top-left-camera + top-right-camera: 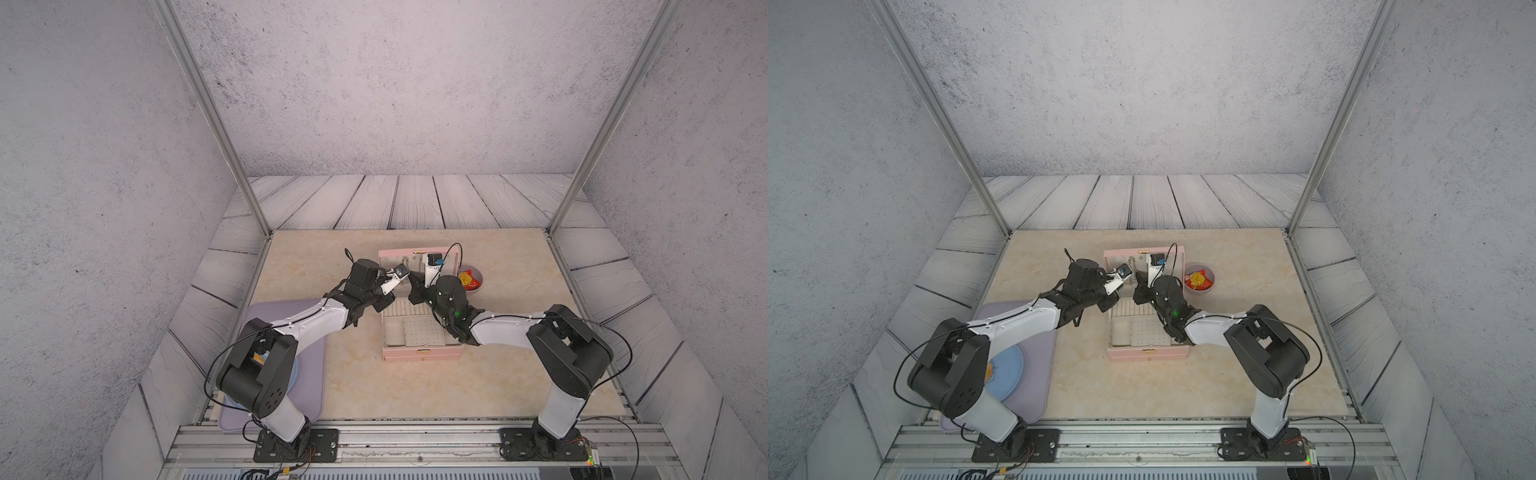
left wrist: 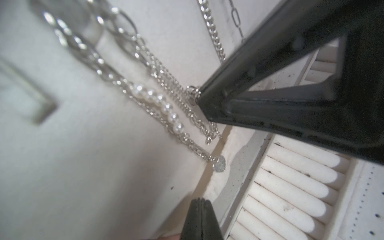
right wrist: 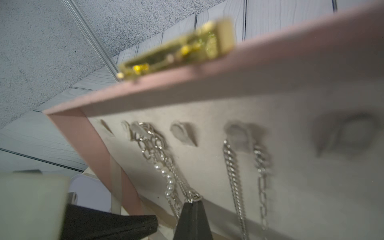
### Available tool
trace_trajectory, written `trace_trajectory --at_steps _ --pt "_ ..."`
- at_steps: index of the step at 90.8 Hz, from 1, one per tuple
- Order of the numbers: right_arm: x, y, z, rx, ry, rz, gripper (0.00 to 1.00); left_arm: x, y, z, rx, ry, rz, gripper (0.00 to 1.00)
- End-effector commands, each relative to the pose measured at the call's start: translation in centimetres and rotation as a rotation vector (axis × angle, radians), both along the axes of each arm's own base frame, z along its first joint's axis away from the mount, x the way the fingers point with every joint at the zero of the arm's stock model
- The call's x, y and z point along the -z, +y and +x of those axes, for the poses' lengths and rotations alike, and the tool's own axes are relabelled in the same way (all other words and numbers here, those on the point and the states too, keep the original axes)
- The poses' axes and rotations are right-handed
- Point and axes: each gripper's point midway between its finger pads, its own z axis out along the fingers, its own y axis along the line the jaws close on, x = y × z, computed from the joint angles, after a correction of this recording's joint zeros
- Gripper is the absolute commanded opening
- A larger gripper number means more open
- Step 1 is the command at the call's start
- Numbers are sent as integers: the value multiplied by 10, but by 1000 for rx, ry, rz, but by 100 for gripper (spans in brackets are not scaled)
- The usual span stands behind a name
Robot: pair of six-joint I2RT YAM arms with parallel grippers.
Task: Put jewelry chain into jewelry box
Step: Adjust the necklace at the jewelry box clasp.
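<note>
Grey speckled walls (image 1: 374, 83), pale wood-look planks (image 1: 415, 203) and 2 aluminium posts (image 1: 217, 124) surround a beige marbled tabletop (image 1: 374, 386).

Middle of the table (image 1: 374, 395): jewelry box (image 1: 422, 354), lid (image 1: 390, 252) upright at the back. Just right of the lid, a bowl (image 1: 1200, 266). Front left, a mat (image 1: 307, 399) with a plate (image 1: 1009, 370) on it. Inside the lid, on hooks (image 3: 182, 133), jewelry chain (image 3: 182, 186) hanging left of two more chains (image 3: 232, 176), lower end pinched in right gripper (image 3: 192, 204). Left gripper (image 2: 200, 200) near, before the lid.

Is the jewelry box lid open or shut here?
Open: the jewelry box lid stands upright behind the base, chains hanging on its cream lining.
</note>
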Motion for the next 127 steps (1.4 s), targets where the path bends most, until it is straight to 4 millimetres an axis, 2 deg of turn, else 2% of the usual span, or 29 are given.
trace_trajectory --at_steps 1,30,52,67,77,86,100,127 --pt "12 -4 2 22 7 -17 0 7 1 -11 18 41 4 0" --pt "28 -6 -3 17 49 -34 0 5 2 -10 12 35 4 0" --pt "10 -11 -12 1 34 -13 25 3 3 -7 -4 28 5 0" --pt "-4 -24 -23 19 26 19 32 4 3 -6 -7 28 4 0" --pt "-10 -22 -28 -5 45 40 32 1 2 -5 -10 26 -9 0" --pt "-8 -11 -29 -45 81 68 30 0 2 -4 -15 26 -18 0" --pt "0 4 -23 -83 101 98 26 2 1 -3 -15 35 -22 0" --pt "8 17 -12 -97 101 80 23 2 1 -3 -12 35 -23 0"
